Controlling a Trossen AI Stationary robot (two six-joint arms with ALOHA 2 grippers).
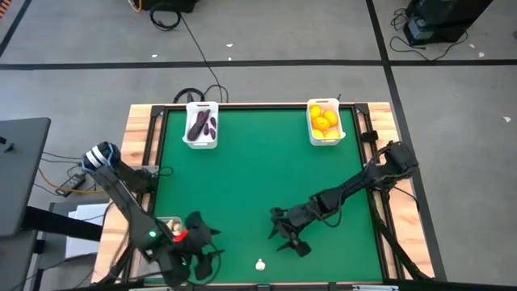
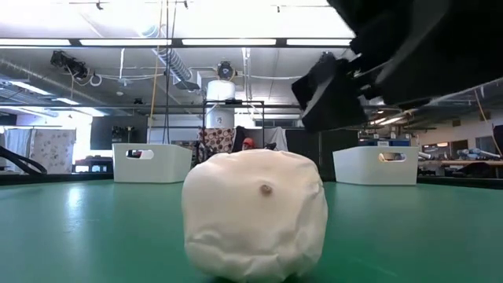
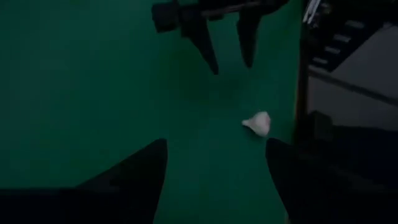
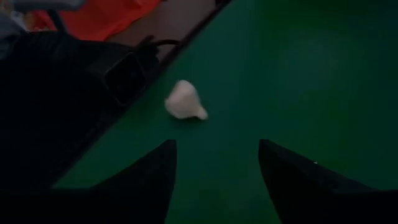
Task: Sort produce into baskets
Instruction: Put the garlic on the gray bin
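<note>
A whitish garlic bulb (image 1: 260, 264) lies alone on the green table near its front edge; it fills the low view (image 2: 255, 212). My left gripper (image 1: 212, 246) hovers open to its left, and the bulb (image 3: 258, 123) shows ahead of its fingers. My right gripper (image 1: 281, 233) hovers open just beyond and to the right of the bulb (image 4: 185, 101). Neither touches it. At the far edge, one white basket (image 1: 201, 125) holds dark purple eggplants and another (image 1: 325, 121) holds yellow and orange citrus.
The two white baskets stand at the far side in the low view (image 2: 152, 163) (image 2: 376, 165). A wooden frame (image 1: 137, 153) borders the table. A basket of pale bulbs (image 1: 168, 222) sits under my left arm at the table's left side. Bare green mat (image 1: 258, 170) spreads across the middle.
</note>
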